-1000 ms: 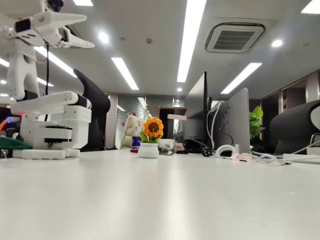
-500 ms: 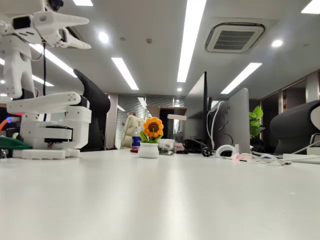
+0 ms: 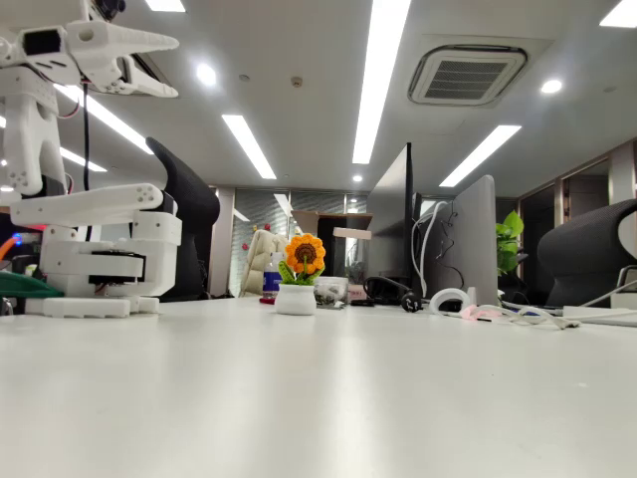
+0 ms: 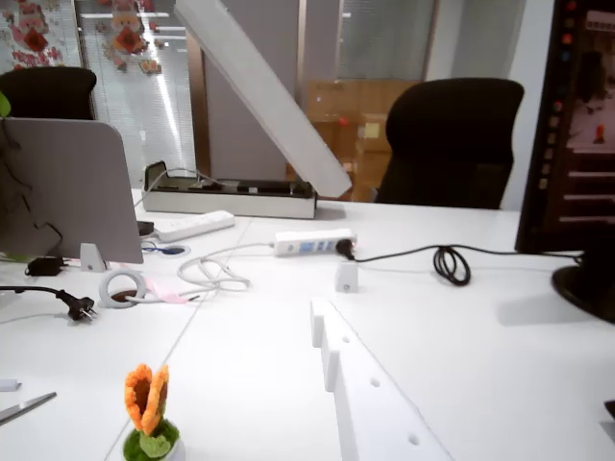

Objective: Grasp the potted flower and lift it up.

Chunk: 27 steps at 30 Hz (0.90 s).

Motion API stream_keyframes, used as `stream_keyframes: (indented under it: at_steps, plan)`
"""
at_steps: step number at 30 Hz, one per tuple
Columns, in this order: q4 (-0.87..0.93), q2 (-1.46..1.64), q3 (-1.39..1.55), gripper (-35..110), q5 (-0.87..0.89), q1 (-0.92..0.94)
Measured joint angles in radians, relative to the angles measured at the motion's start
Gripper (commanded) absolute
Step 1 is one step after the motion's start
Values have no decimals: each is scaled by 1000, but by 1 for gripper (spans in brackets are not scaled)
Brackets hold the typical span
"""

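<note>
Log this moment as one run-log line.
phase: approach | gripper: open, raised high, empty | potted flower: upright on table, untouched, low left in wrist view | lift: not started

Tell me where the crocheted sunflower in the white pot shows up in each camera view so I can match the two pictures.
Fixed view: the potted flower stands on the white table, left of centre, at the far edge, right of the arm's base.
Wrist view: the potted flower sits at the bottom edge, left of centre, seen side-on, pot mostly cut off.
Shared landmark: the white cable coil on the table.
</note>
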Motion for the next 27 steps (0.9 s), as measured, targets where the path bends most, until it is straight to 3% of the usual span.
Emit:
stream_keyframes:
  at_steps: [12, 27]
  plan:
    - [74, -313, 11, 56, -12, -2]
    - [106, -854, 3, 55, 14, -169]
